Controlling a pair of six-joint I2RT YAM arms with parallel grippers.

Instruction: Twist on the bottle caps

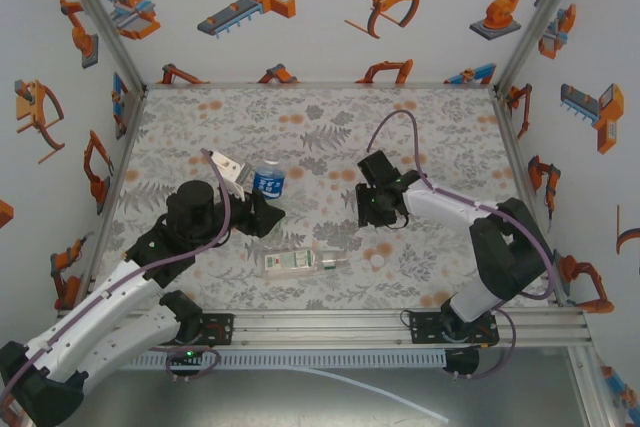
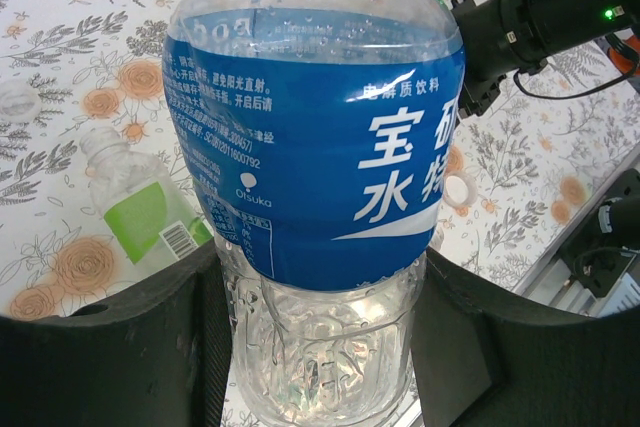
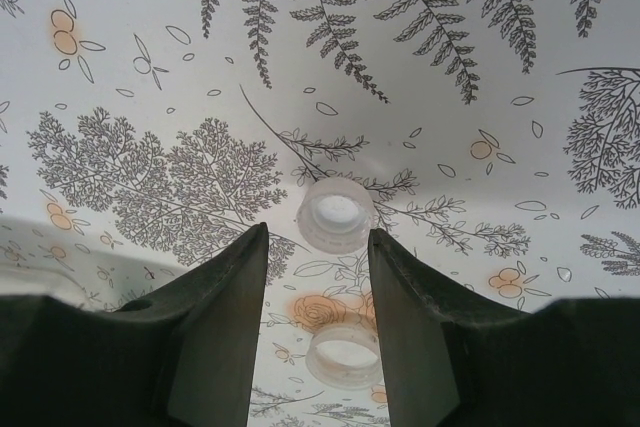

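Note:
The squat blue-labelled bottle (image 2: 310, 147) stands upright, and my left gripper (image 2: 320, 297) is shut on its clear lower body; from above the bottle (image 1: 268, 181) rises just beyond the left gripper (image 1: 262, 205). The green-labelled bottle (image 1: 298, 262) lies on its side near the front, also seen behind the blue one (image 2: 140, 209). My right gripper (image 3: 317, 237) hangs open over the mat, with one white cap (image 3: 345, 352) between its fingers and a second cap (image 3: 335, 212) just past the tips. A third cap (image 1: 377, 260) lies near the green bottle's neck.
The right arm (image 2: 540, 17) is well to the right of the blue bottle. A flowered mat (image 1: 330, 127) covers the table, with printed walls on three sides and an aluminium rail (image 1: 400, 322) along the front. The back half of the mat is free room.

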